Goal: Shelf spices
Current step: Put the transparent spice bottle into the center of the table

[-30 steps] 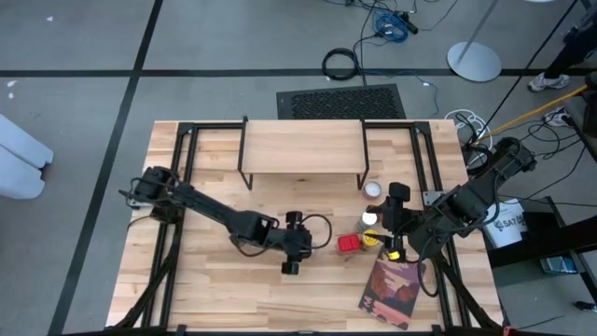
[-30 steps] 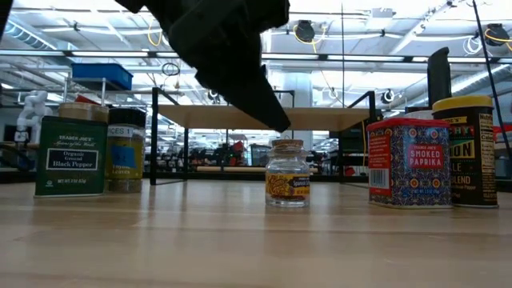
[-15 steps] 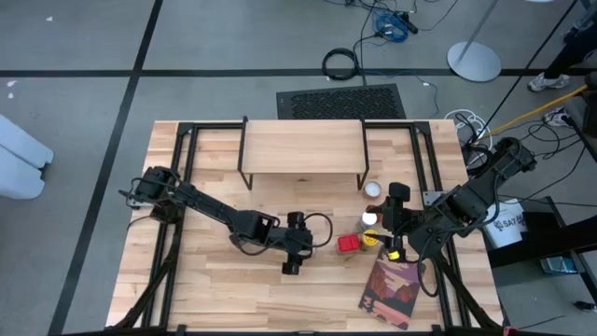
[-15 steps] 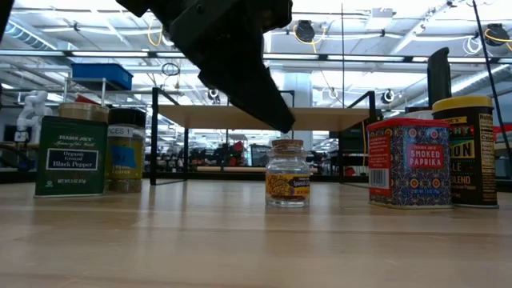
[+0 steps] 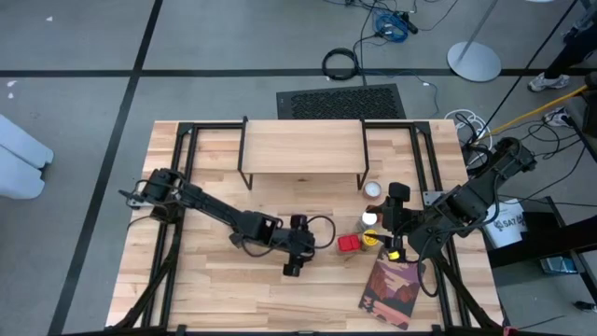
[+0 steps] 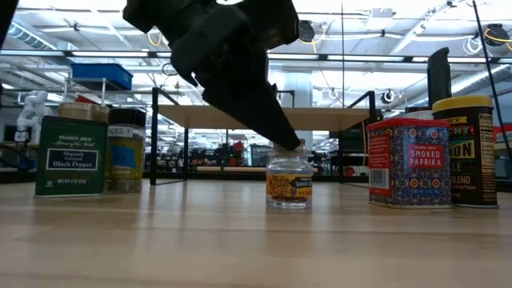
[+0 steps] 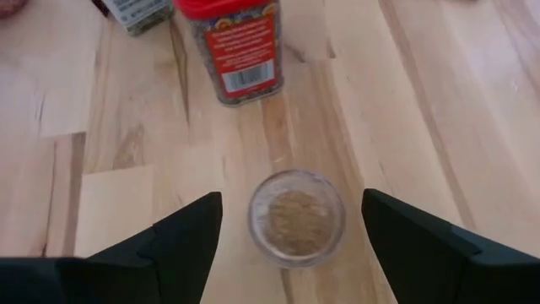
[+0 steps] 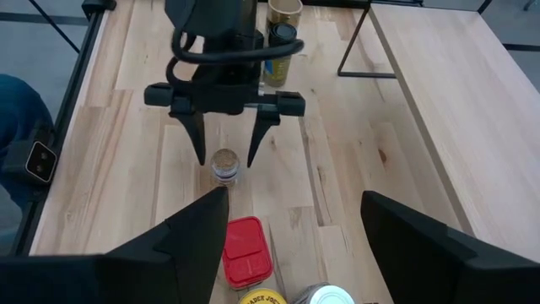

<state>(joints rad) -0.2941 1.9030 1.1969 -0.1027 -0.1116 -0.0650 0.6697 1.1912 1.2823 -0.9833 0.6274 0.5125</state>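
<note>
A small glass jar with a cork top (image 7: 297, 218) stands upright on the table. My left gripper (image 8: 225, 142) is open, with one finger on each side of the jar and a gap between each finger and the glass. In the low view one fingertip (image 6: 292, 146) shows at the height of the cork. My right gripper (image 5: 388, 222) hangs open above a cluster of spices: a red tin (image 8: 247, 251), a yellow top (image 8: 257, 297) and a white top (image 5: 373, 189). The shelf (image 5: 303, 149) stands at the far side, its top bare.
A green black-pepper tin (image 6: 70, 156) and a black-topped jar (image 6: 126, 152) stand behind the left arm. A smoked-paprika tin (image 6: 410, 164) and a yellow-topped container (image 6: 474, 152) stand toward the right. A reddish book (image 5: 394, 289) lies at the near right.
My left gripper has sunk a little and edged toward the small jar. Its fingertip has come from above the cork down to the level of the cork. The jar has not moved.
</note>
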